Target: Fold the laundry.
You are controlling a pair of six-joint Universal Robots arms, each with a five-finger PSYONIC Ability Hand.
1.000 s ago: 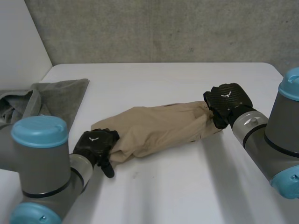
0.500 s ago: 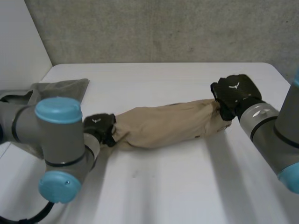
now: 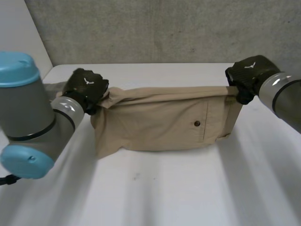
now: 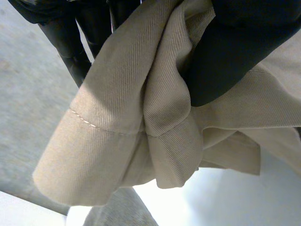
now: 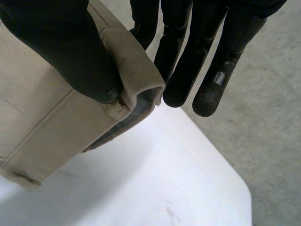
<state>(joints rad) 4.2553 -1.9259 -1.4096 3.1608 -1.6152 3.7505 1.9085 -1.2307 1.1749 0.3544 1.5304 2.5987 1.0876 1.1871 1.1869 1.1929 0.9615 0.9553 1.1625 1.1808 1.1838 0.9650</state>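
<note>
A pair of tan shorts (image 3: 164, 122) hangs stretched between my two hands above the white table (image 3: 188, 188), with a buttoned pocket facing me. My left hand (image 3: 84, 89) is shut on the shorts' left upper corner. In the left wrist view its thumb (image 4: 225, 61) pinches bunched tan cloth (image 4: 141, 117) against the fingers. My right hand (image 3: 249, 75) is shut on the right upper corner. There the thumb (image 5: 61, 52) presses the waistband (image 5: 131, 66) against the fingers (image 5: 188, 61). The lower edge of the shorts hangs clear of the table.
A grey cloth (image 3: 51, 89) lies on the table at the far left, mostly hidden behind my left arm (image 3: 28, 117). A concrete wall (image 3: 164, 28) runs behind the table's far edge.
Both hands have risen and moved apart, lifting the shorts from a crumpled roll on the table into a spread, hanging sheet. My left hand closed on its corner.
</note>
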